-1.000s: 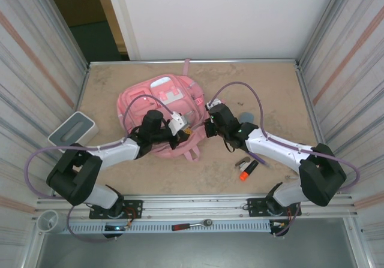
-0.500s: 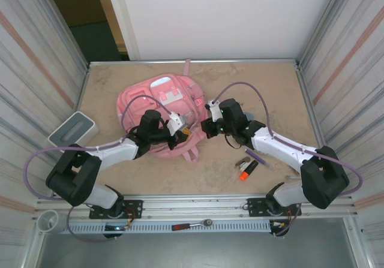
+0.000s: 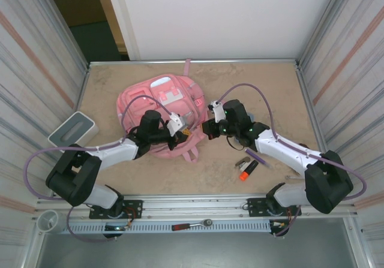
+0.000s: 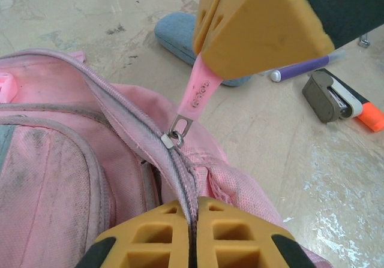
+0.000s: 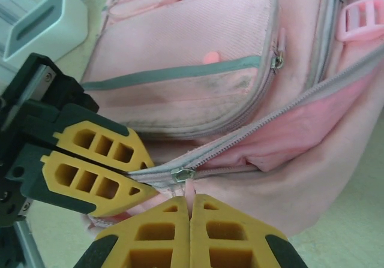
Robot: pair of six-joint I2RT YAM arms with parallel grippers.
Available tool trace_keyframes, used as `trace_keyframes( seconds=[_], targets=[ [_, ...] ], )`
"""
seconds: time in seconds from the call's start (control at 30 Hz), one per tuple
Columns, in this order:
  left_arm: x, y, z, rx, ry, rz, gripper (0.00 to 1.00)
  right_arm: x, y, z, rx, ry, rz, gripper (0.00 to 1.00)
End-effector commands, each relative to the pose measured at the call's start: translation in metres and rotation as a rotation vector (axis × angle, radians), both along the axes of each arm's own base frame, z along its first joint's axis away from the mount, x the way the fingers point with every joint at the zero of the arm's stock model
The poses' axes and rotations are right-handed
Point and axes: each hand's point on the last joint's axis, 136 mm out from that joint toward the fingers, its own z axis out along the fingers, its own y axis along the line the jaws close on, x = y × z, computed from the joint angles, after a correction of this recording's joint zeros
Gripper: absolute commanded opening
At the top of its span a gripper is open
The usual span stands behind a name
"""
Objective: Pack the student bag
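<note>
As wrist views reveal, right claw (image 5: 190,198) pinches zip pull (image 4: 195,91); left claw (image 4: 193,204) clamps student bag (image 4: 57,160).

I watch the table (image 3: 270,82) from 1 camera high behind the arm bases (image 3: 117,209), looking down. My 2 wrist cameras sit very near, facing each other, and both share the zip (image 4: 175,137) of the bag (image 4: 54,178).

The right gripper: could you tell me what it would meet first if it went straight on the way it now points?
Shut on the pink zip pull, the right gripper faces the student bag: it would likely press into its zip and fabric at once. The left gripper sits beside that line.
</note>
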Motion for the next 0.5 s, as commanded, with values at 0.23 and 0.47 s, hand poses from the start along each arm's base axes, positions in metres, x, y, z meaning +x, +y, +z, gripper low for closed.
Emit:
trace_keyframes(
  seconds=[0.23,0.47],
  targets=[
    [0.01,0.001,0.026,-0.042,-0.116,0.012,0.0,-0.054,0.037,-0.009,0.087,0.169,0.355,0.24],
    [0.008,0.001,0.022,-0.033,-0.121,-0.002,0.0,0.006,-0.004,-0.006,0.135,0.201,0.013,0.43]
  ],
)
